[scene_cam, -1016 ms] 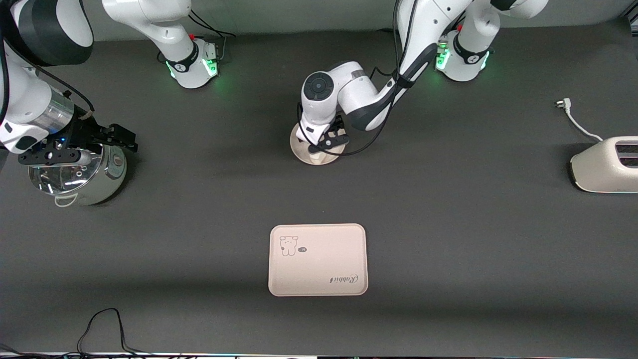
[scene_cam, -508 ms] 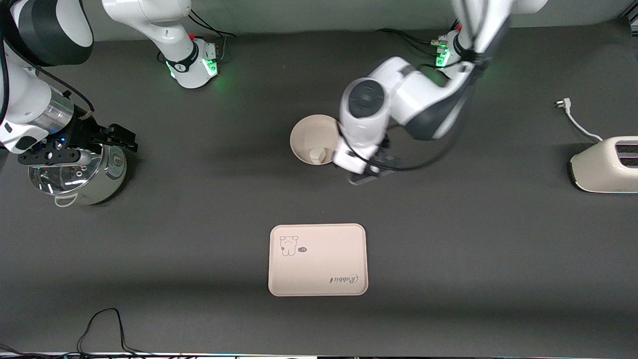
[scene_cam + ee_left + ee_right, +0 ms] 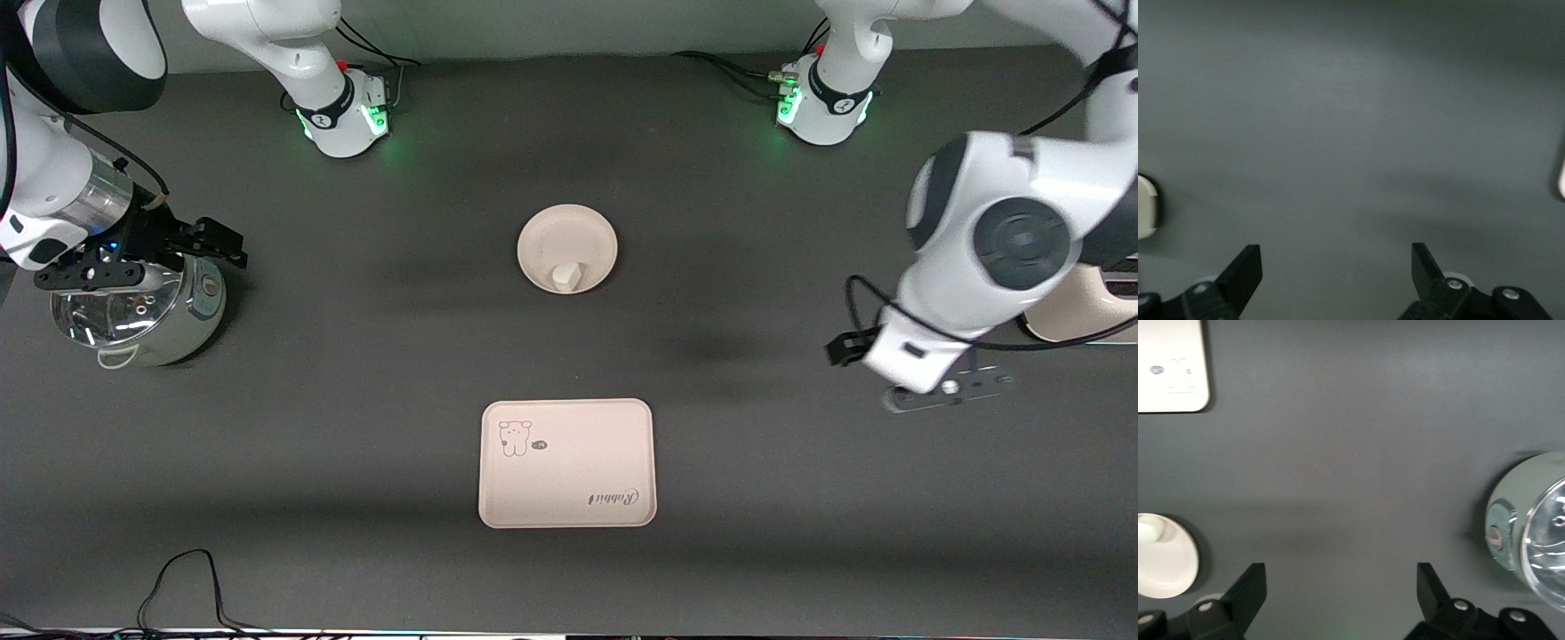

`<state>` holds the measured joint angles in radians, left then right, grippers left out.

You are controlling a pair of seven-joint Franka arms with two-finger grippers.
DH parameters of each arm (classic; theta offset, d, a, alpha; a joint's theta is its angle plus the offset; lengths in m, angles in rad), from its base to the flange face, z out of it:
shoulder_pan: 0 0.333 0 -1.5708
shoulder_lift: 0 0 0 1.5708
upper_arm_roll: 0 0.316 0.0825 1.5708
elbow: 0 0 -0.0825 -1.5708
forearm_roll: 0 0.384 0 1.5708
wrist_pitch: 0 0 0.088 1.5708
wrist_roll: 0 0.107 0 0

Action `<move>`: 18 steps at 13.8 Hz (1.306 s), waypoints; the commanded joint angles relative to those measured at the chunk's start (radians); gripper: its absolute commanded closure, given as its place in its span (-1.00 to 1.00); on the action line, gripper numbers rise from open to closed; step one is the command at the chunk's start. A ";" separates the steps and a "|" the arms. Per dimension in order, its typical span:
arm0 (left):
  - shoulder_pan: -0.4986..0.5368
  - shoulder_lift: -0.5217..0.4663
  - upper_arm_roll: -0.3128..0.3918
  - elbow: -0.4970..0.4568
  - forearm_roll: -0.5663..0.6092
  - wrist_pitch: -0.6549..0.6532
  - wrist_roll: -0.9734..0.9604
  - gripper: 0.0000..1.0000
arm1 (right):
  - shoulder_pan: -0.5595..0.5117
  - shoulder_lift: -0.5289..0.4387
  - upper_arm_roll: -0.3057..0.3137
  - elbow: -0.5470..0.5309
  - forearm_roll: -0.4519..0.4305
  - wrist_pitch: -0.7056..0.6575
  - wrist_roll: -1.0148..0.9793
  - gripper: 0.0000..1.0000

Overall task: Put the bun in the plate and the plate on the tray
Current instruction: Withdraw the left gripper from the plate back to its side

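The round cream plate (image 3: 539,233) sits mid-table, and the small off-white bun (image 3: 565,276) lies in it by the rim nearest the front camera. Nearer to that camera lies the cream tray (image 3: 569,444) with the bear drawing, nothing on it. My left gripper (image 3: 944,392) hangs open and empty over bare table beside the toaster, well away from the plate; the left wrist view shows its open gripper (image 3: 1336,267) over dark mat only. My right gripper (image 3: 142,262) waits open above the pale grey-green pot. The right wrist view shows the open gripper (image 3: 1341,587), the plate (image 3: 1168,563) and a tray corner (image 3: 1171,363).
A pale grey-green pot with a glass lid (image 3: 133,311) stands at the right arm's end of the table, also seen as the pot (image 3: 1531,520) in the right wrist view. A cream toaster (image 3: 1080,311) stands at the left arm's end, partly hidden by the left arm. Black cables (image 3: 178,578) lie along the front edge.
The left arm has swung from over the plate toward its own end of the table, and is still moving near the toaster. The bun now shows uncovered in the plate. The right arm has not moved.
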<state>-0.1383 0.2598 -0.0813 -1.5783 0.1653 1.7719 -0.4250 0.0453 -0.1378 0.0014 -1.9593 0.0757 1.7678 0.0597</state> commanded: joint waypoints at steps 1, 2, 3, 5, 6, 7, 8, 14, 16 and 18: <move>-0.012 -0.178 0.055 -0.136 0.000 -0.028 0.063 -1.00 | 0.062 -0.046 0.005 -0.047 0.045 0.033 0.118 -1.00; 0.021 -0.248 0.055 -0.208 -0.001 -0.014 0.081 -1.00 | 0.109 -0.045 0.005 -0.056 0.044 0.044 0.173 -1.00; 0.043 -0.313 0.055 -0.277 -0.003 0.012 0.098 -1.00 | 0.167 -0.042 0.005 -0.062 0.042 0.057 0.257 -1.00; 0.106 -0.387 0.058 -0.328 -0.035 0.021 0.182 -1.00 | 0.269 -0.034 0.005 -0.070 0.033 0.067 0.382 -1.00; 0.129 -0.405 0.060 -0.321 -0.059 -0.009 0.195 -1.00 | 0.312 -0.029 0.005 -0.087 0.033 0.117 0.423 -1.00; 0.143 -0.413 0.080 -0.312 -0.061 -0.032 0.207 -1.00 | 0.365 -0.014 0.005 -0.098 0.033 0.169 0.487 -1.00; 0.143 -0.412 0.127 -0.292 -0.061 -0.045 0.242 -1.00 | 0.408 0.018 0.005 -0.093 0.033 0.200 0.552 -1.00; 0.117 -0.363 0.161 -0.272 -0.069 -0.117 0.324 -1.00 | 0.636 0.190 0.005 -0.079 0.030 0.415 0.795 -1.00; 0.088 -0.341 0.164 -0.252 -0.063 -0.129 0.322 -1.00 | 0.692 0.280 0.005 -0.079 0.030 0.505 0.873 -1.00; 0.074 -0.332 0.169 -0.244 -0.059 -0.131 0.319 -1.00 | 0.746 0.352 0.003 -0.078 0.030 0.588 0.923 -1.00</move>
<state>-0.0395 -0.0819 0.0740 -1.8542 0.1021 1.6705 -0.1046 0.7390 0.1373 0.0203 -2.0576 0.1048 2.2884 0.9212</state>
